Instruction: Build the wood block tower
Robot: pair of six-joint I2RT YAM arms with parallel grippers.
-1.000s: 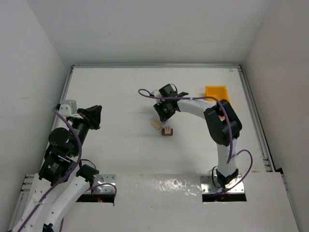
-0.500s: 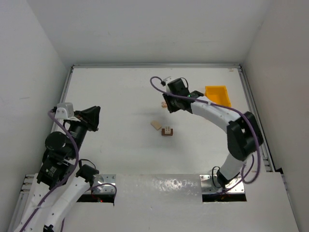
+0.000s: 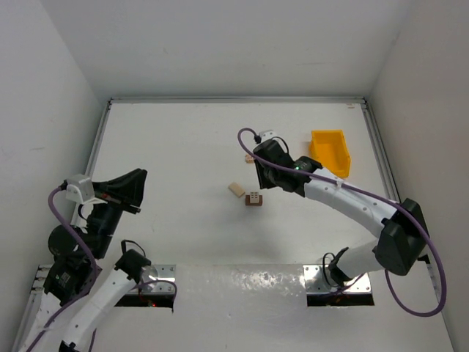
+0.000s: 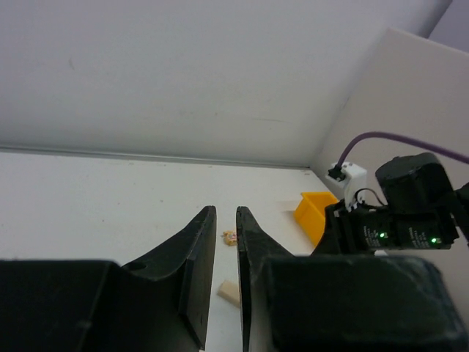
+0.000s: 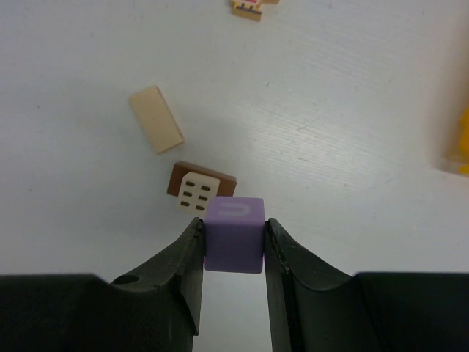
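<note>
Purple block: one, a cube at lower centre of the right wrist view, clamped between the two fingers of the right hand; whether it touched the bench could not be told.
Its marking: a pale U-like curve on the upper face, near the far edge.
Dark brown block: one, just up and left of the purple one, bearing a pale face with six dark slots in two rows of three.
Light tan block: one, oblong, flat on the bench, long axis running upper left to lower right, apart from the brown one.
Pinkish-tan block: one, cut by the top edge of the frame; its markings were too small to read.
Yellow bin: one, right of centre in the top view, well apart from the blocks.
Left hand: fingers narrowly apart, gripping nothing, raised at the left of the top view.
</note>
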